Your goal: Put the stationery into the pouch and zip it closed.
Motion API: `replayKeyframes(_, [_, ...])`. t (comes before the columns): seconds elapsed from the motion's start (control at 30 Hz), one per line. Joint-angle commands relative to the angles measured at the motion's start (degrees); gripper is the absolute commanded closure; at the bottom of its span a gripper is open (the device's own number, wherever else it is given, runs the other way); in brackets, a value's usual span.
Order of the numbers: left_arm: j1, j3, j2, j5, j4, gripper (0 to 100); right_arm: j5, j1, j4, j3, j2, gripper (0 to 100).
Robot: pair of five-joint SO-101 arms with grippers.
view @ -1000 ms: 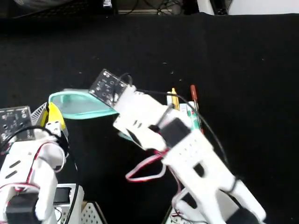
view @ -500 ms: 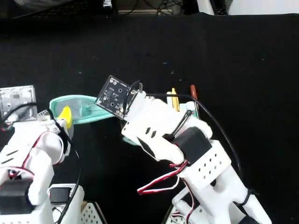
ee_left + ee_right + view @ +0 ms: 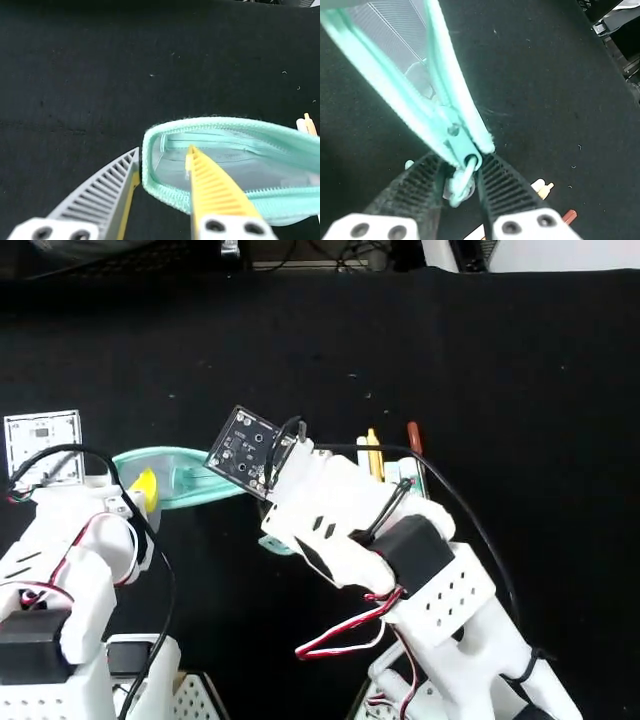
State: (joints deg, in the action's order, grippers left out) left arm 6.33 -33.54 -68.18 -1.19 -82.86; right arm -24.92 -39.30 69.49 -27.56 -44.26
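Above the black table (image 3: 500,360) hangs the mint pouch (image 3: 235,167), with its mouth open between the two arms. The left gripper (image 3: 164,152) is spread astride the pouch's end rim, yellow finger inside the mouth and grey finger outside. The right gripper (image 3: 462,172), with a few pens (image 3: 375,453) lying near it, is pinched on the zipper pull (image 3: 461,179) at the pouch's other end

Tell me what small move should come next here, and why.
Probably the left pincer should close on the pouch's rim while the right one keeps hold of the zipper pull. The pouch already gapes open, the left pincer straddles its rim with one finger inside, and the pens lie outside it on the table.
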Motion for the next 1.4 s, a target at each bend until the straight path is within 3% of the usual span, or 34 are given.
replayKeyframes(0.0, [-1.45,2.68,1.41,0.97,1.14,84,-0.44,0.35,0.18,0.48,-1.19,98.6])
replayKeyframes(0.3, [-1.27,7.52,1.41,6.95,-5.71,84,-0.44,0.35,1.23,0.48,-1.19,98.6])
replayKeyframes(0.4, [2.51,7.08,1.41,7.21,-5.27,83,-0.44,0.35,1.58,0.31,-1.19,98.6])
replayKeyframes(0.57, [9.36,7.52,1.32,6.86,-5.19,73,-0.44,0.35,2.02,0.22,-1.19,98.6])
replayKeyframes(0.77, [9.63,7.52,1.23,6.86,-5.19,73,-0.44,0.35,2.02,0.22,-1.19,98.6])
replayKeyframes(1.07, [9.63,-2.95,1.32,6.86,5.80,73,-0.44,0.35,2.11,0.22,-1.27,98.6])
replayKeyframes(1.13, [9.45,-5.14,0.79,6.86,7.65,76,-0.44,0.35,2.11,0.22,-1.27,98.6])
replayKeyframes(1.3, [5.41,-4.88,0.70,7.12,6.95,97,-0.44,0.35,1.76,0.22,-1.27,98.6])
replayKeyframes(1.37, [3.56,-3.30,0.62,6.86,5.01,96,-0.44,0.53,1.76,0.22,-1.27,98.6])
